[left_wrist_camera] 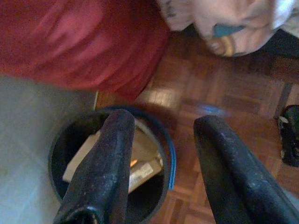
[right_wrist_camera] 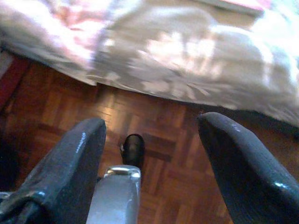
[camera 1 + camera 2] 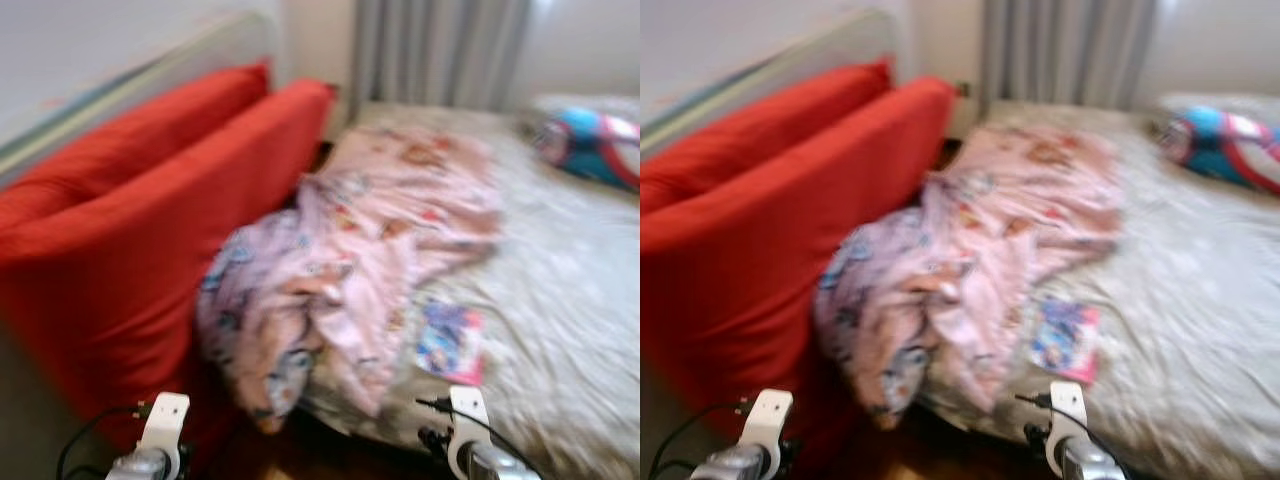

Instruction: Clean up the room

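Two eye views show a pink blanket (image 3: 350,260) heaped on my bed (image 3: 560,300) beside red cushions (image 3: 150,220). My left gripper (image 1: 159,158), fingers apart, hangs over a bin (image 1: 60,163). My right gripper (image 2: 149,163), fingers apart, hangs over parquet floor (image 2: 168,140).

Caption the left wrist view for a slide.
Open left hand above a dark bin holding scraps, on parquet floor beside a red sofa.
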Tool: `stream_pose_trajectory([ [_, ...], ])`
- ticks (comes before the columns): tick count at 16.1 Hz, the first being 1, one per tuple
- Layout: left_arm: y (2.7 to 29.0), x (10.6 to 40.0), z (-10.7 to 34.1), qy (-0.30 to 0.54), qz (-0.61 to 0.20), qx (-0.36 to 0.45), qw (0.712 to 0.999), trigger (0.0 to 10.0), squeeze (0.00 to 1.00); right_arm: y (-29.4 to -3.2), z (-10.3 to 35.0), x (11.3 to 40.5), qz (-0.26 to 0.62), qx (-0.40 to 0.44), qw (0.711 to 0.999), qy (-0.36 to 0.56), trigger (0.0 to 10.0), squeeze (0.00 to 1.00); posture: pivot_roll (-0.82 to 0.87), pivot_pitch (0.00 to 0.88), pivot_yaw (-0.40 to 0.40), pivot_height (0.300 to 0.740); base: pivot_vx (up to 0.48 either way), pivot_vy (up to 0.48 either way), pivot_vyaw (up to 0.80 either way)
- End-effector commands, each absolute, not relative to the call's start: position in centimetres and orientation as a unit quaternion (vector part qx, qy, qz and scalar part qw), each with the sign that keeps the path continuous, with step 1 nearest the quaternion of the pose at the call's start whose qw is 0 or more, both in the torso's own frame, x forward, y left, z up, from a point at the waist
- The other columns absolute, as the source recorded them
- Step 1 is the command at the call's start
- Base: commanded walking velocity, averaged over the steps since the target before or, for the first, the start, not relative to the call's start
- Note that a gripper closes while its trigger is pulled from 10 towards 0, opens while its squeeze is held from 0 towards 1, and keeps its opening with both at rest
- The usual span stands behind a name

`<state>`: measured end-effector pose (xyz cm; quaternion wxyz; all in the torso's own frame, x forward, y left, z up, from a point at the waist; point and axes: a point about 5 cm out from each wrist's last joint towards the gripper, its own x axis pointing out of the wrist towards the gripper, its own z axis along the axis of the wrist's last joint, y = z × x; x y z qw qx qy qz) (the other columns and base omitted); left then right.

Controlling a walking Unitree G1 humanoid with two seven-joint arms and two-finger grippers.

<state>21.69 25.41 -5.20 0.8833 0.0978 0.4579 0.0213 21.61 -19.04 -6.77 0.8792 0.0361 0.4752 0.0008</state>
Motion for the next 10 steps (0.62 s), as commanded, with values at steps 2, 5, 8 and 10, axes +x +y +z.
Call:
stream_pose_trajectory([
  [2,25.11,21.81,-5.23,0.460,0.016,0.097,0.883,10.0,0.00,-19.32,-6.84,21.42,-0.003,0.036,0.878,0.478,10.0,0.00,-0.03,0.000,0.015,0.740,0.000,0.000,0.00],
  [5,25.10,21.80,-5.24,0.459,0.017,0.095,0.883,10.0,0.00,-19.33,-6.84,21.42,-0.003,0.035,0.878,0.478,10.0,0.00,-0.03,0.000,0.014,0.740,0.000,0.000,0.00],
  [8,25.09,21.79,-5.25,0.459,0.018,0.095,0.883,10.0,0.00,-19.34,-6.84,21.41,-0.003,0.035,0.878,0.478,10.0,0.00,-0.03,0.000,0.012,0.740,0.000,0.000,-0.27],
  [10,25.06,21.80,-5.25,0.459,0.017,0.095,0.883,10.0,0.00,-19.38,-6.84,21.41,-0.003,0.035,0.878,0.478,10.0,0.00,-0.03,0.000,0.012,0.740,0.000,0.000,0.00],
])
